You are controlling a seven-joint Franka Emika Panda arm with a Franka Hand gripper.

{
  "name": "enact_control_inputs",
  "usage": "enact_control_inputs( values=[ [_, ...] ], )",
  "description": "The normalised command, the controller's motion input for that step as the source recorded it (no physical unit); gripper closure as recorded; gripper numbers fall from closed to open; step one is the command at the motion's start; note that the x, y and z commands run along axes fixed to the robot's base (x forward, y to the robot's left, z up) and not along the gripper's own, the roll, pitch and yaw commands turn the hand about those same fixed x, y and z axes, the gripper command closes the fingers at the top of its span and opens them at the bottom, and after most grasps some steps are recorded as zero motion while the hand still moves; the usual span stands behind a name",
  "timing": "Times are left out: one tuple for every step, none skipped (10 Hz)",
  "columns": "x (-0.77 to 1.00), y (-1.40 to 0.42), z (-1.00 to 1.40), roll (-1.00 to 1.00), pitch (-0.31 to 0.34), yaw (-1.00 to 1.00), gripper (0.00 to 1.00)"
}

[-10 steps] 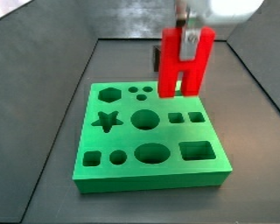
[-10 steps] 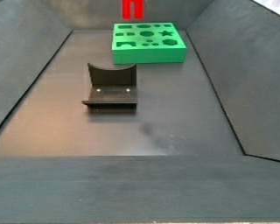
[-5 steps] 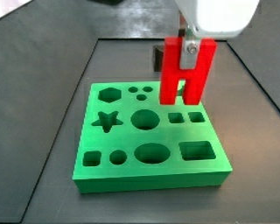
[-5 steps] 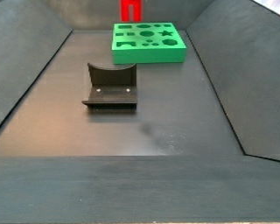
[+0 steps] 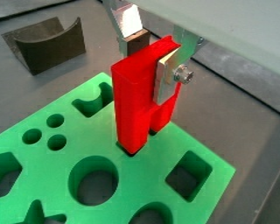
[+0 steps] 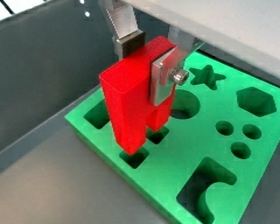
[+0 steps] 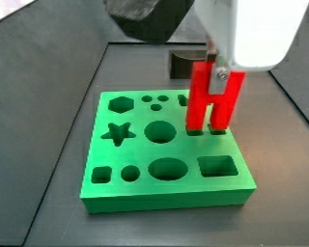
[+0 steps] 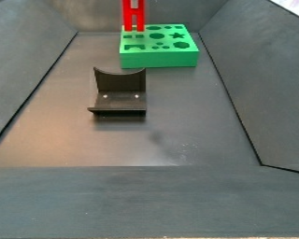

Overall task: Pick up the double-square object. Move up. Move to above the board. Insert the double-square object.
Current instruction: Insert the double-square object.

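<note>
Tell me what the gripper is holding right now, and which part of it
The gripper holds the double-square object, clamped near its top end where the two prongs join, above the board. Its prong tips are just above the board's paired square holes.

The piece (image 5: 143, 92) is bright red all over. The board (image 7: 131, 188) is bright green, and its holes look darker green inside. The gripper (image 5: 152, 54) sits at the top of the red piece; its fingers (image 6: 166, 68) are shiny silver, and its body looks white in a side view (image 7: 254, 29). The fixture (image 8: 117, 93) is dark grey. The floor (image 8: 152, 140) is dark grey too, plain with no pattern.
</note>
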Motion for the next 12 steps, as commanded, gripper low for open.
enact_control_inputs(
  values=[
    [0.10, 0.00, -0.55, 0.00, -0.164, 0.12, 1.00],
    [0.08, 0.00, -0.56, 0.00, -0.179, 0.12, 1.00],
    [0.05, 0.00, -0.56, 0.00, -0.179, 0.12, 1.00],
    [0.11, 0.00, -0.59, 0.00, -0.173, 0.17, 1.00],
    [0.13, 0.03, -0.62, 0.00, -0.179, 0.22, 1.00],
    [0.06, 0.14, -0.67, 0.08, -0.171, 0.19, 1.00],
    [0.00, 0.16, -0.66, 0.14, -0.163, 0.14, 1.00],
    [-0.13, 0.16, -0.63, 0.10, -0.129, 0.00, 1.00],
    [-0.18, 0.12, -0.60, 0.07, -0.124, 0.00, 1.00],
    [-0.06, 0.06, -0.62, 0.04, -0.154, 0.00, 1.00],
    [-0.05, 0.00, -0.76, 0.12, -0.220, 0.00, 1.00],
    [-0.01, -0.06, -0.70, 0.18, -0.216, 0.00, 1.00]
  ],
)
